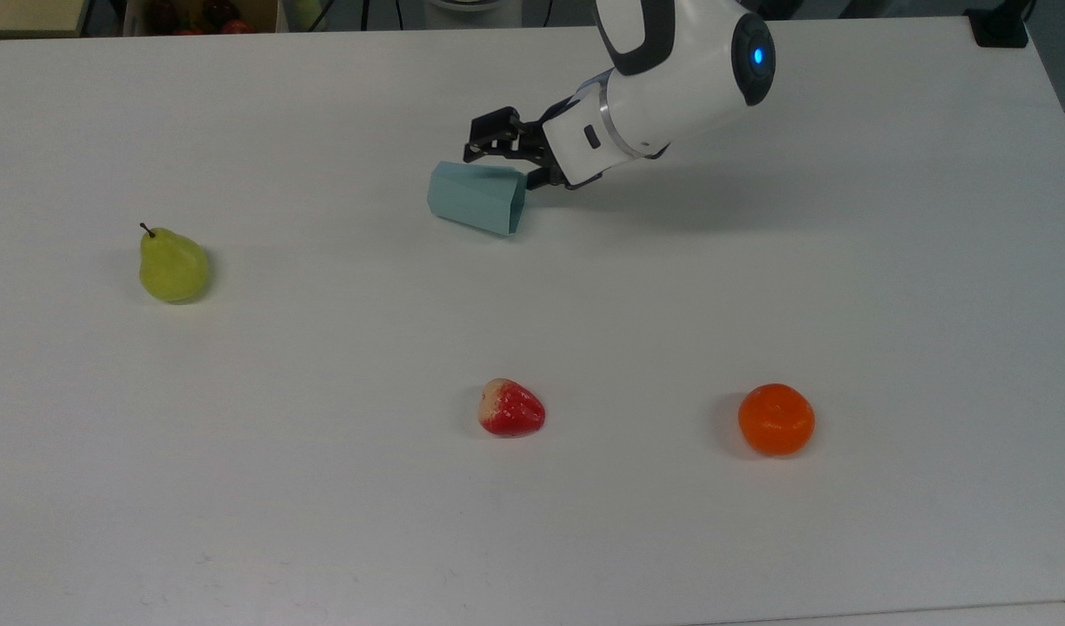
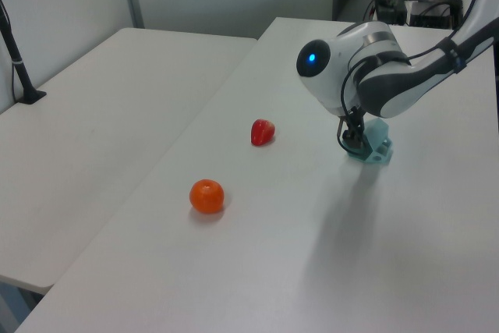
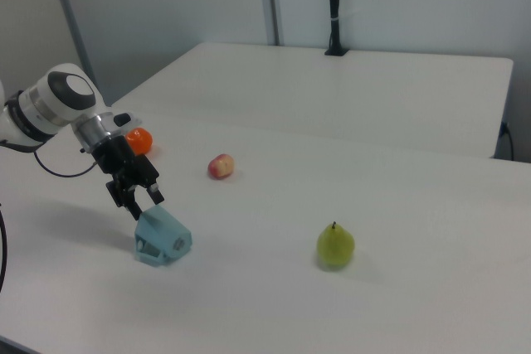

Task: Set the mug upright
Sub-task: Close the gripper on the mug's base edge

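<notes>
From my station, the arm's white body (image 2: 351, 76) covers only the upper part of the mug (image 2: 376, 144) in the left view, and I can make out the gripper (image 2: 352, 139) against the mug. In the top view, beyond the mug, a box of dark fruit (image 1: 197, 13) is cut by the top edge.

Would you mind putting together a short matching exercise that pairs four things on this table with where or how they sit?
Things:
1. mug
2. pear
3. orange
4. strawberry

Descriptions:
A. far toward the top view's left
B. lying on its side beside the gripper
C. near the top view's bottom middle
D. toward the top view's lower right

Pairs: 1-B, 2-A, 3-D, 4-C
</notes>
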### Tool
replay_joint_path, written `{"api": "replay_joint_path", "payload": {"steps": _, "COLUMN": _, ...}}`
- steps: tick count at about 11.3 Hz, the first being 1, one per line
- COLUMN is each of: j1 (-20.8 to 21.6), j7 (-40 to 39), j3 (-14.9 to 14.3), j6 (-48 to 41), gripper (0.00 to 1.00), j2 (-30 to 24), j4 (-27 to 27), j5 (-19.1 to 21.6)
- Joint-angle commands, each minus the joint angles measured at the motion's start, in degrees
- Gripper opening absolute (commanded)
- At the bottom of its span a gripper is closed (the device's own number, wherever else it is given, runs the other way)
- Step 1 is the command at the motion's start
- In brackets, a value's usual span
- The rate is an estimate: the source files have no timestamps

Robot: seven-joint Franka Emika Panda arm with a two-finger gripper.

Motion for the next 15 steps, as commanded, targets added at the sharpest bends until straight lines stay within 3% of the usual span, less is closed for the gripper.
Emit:
{"api": "replay_joint_path", "payload": {"steps": 1, "j1": -0.04, "j7": 1.39, "j3": -0.25, "j6": -3.94, "gripper": 1.0, "j2": 1.42, "j4": 0.09, "j5": -2.96}}
{"api": "replay_joint_path", "payload": {"steps": 4, "j1": -0.4, "j7": 1.48, "j3": -0.25, "j6": -3.42, "gripper": 0.99, "j2": 3.43, "j4": 0.09, "j5": -3.66}}
{"api": "replay_joint_path", "payload": {"steps": 6, "j1": -0.22, "j7": 1.48, "j3": -0.25, "j6": -3.33, "gripper": 0.88, "j2": 4.14, "j4": 0.09, "j5": -4.8}}
{"api": "replay_joint_path", "payload": {"steps": 7, "j1": -0.22, "j7": 1.48, "j3": -0.25, "j6": -3.33, "gripper": 0.81, "j2": 4.32, "j4": 0.18, "j5": -4.89}}
{"api": "replay_joint_path", "payload": {"steps": 13, "j1": -0.31, "j7": 0.95, "j3": -0.25, "j6": -3.77, "gripper": 0.18, "j2": 4.14, "j4": 0.36, "j5": -4.89}}
{"api": "replay_joint_path", "payload": {"steps": 14, "j1": -0.31, "j7": 0.95, "j3": -0.25, "j6": -3.86, "gripper": 0.1, "j2": 4.06, "j4": 0.36, "j5": -4.89}}
{"api": "replay_joint_path", "payload": {"steps": 15, "j1": -0.31, "j7": 0.95, "j3": -0.25, "j6": -3.95, "gripper": 0.09, "j2": 3.97, "j4": 0.44, "j5": -4.89}}
